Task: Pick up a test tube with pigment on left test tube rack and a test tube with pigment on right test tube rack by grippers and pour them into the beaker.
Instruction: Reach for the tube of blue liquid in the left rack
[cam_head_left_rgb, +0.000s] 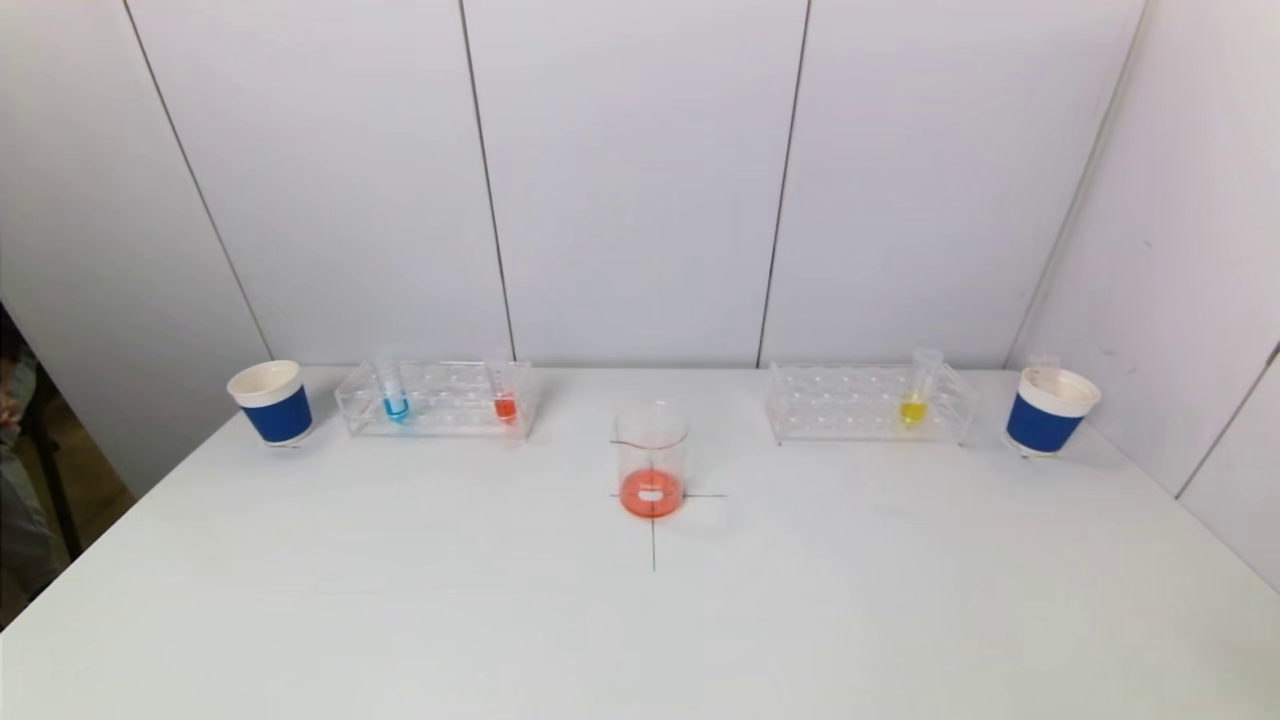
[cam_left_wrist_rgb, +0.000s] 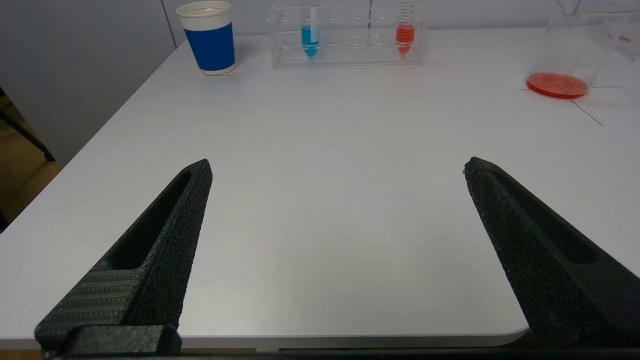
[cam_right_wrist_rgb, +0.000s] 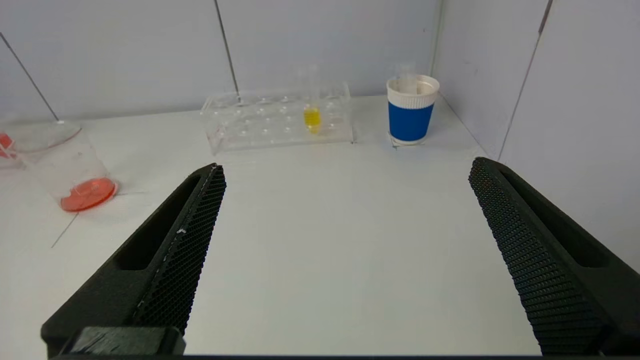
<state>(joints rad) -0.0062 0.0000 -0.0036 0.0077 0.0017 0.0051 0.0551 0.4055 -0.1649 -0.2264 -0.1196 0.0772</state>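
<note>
On the far left of the white counter (cam_head_left_rgb: 400, 600) stood a blue paper cup with a white rim (cam_head_left_rgb: 271, 402), just beside the left end of the left test tube rack (cam_head_left_rgb: 437, 399), a clear plastic one. That rack held 2 tubes upright: the blue-pigment test tube (cam_head_left_rgb: 394, 393) near its left end and the red-pigment test tube (cam_head_left_rgb: 505, 396) near its right end. The left hand (cam_left_wrist_rgb: 337, 167) hung low over the near left part of the counter, well apart from the rack, its 2 black fingers (cam_left_wrist_rgb: 165, 240) spread wide with nothing between them. In the middle, on a cross of thin lines drawn on the counter, stood the glass beaker (cam_head_left_rgb: 651, 458), upright, with a shallow layer of orange-red liquid in its bottom. To its right sat the right test tube rack (cam_head_left_rgb: 868, 403), also clear, carrying 1 upright tube, the yellow-pigment test tube (cam_head_left_rgb: 918, 390), toward its right end. Near that rack's right end, close to the side wall, stood a second blue cup (cam_head_left_rgb: 1048, 412), and a clear tube could be seen rising from inside it in the right wrist view. The right hand (cam_right_wrist_rgb: 347, 167) hovered over the near right part of the counter, well back from the rack, its 2 mesh-textured fingers (cam_right_wrist_rgb: 175, 260) likewise set wide apart and holding nothing. Neither hand appeared in the head view.
</note>
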